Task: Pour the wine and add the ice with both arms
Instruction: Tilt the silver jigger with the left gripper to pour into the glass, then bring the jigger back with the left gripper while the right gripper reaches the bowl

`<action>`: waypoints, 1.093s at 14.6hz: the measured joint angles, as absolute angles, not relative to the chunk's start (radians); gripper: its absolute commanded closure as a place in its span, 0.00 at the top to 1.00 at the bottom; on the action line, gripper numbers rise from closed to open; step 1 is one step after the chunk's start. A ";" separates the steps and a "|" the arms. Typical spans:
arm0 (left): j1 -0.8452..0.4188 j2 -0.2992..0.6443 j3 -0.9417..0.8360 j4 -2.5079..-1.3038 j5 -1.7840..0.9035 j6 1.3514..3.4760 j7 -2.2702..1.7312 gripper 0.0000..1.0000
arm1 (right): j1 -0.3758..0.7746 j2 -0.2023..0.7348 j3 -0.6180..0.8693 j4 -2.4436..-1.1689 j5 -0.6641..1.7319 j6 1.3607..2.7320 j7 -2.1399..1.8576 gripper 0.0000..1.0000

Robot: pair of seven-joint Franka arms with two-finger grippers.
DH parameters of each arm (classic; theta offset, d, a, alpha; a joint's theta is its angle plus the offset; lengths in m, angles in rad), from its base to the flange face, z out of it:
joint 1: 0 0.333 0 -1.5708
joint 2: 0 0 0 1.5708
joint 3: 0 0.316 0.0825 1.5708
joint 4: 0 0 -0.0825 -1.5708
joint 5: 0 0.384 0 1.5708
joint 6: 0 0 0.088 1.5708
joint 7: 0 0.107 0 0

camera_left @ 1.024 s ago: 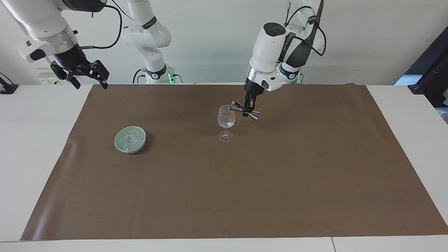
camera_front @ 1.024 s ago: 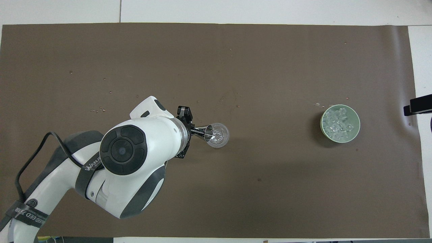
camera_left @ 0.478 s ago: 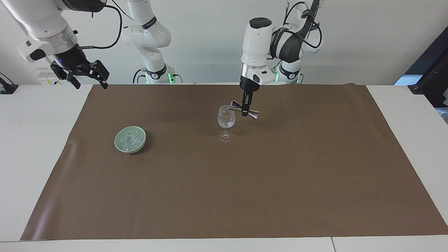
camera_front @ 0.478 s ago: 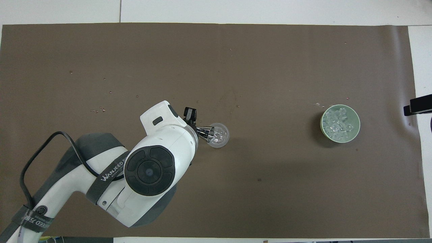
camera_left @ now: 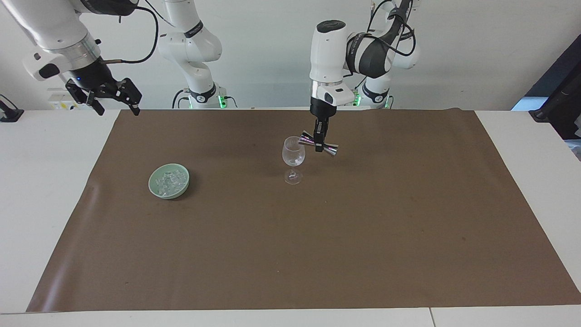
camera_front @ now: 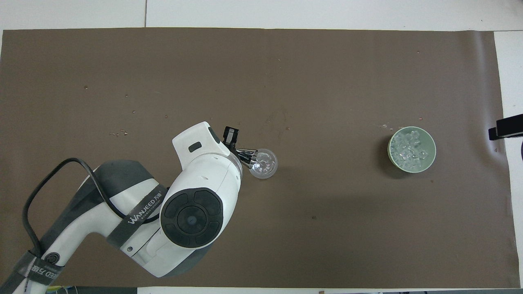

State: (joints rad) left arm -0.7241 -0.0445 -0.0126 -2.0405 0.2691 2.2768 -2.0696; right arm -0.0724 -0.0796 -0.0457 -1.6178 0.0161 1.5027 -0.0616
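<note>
A clear wine glass [camera_left: 293, 156] stands upright mid-mat, also seen from above [camera_front: 263, 163]. My left gripper [camera_left: 320, 145] hangs beside its rim, toward the left arm's end, shut on the waist of a metal double-ended jigger [camera_left: 317, 144]. The jigger [camera_front: 246, 157] lies almost level, one cup's mouth at the glass rim. Wine is hidden from both views; the glass shows only clear glints. Ice [camera_front: 408, 149] fills a pale green bowl [camera_left: 169, 180] toward the right arm's end. My right gripper [camera_left: 113, 97] waits open, high by the middle of the mat's edge at that end.
A brown mat [camera_left: 290, 254] covers most of the white table [camera_left: 36, 190]. The left arm's wrist and forearm [camera_front: 192, 200] cover the mat below them in the overhead view. Small specks dot the mat [camera_front: 122, 132].
The left arm's wrist has swung more upright above the jigger, which stays at the glass rim. The right arm, glass and bowl have not moved.
</note>
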 measured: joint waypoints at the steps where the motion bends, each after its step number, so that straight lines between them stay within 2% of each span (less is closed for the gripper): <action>1: -0.727 -0.044 -0.013 -2.040 0.282 2.283 -2.070 0.00 | -0.072 -0.080 -0.045 -1.618 0.017 1.503 -0.062 1.00; 10: -0.760 -0.041 -0.017 -2.039 0.349 2.288 -2.074 0.00 | -0.071 -0.080 -0.008 -1.629 0.026 1.515 -0.089 1.00; 16: -0.763 -0.041 -0.017 -2.039 0.402 2.291 -2.072 0.00 | -0.071 -0.101 0.025 -1.795 0.029 1.699 -0.259 1.00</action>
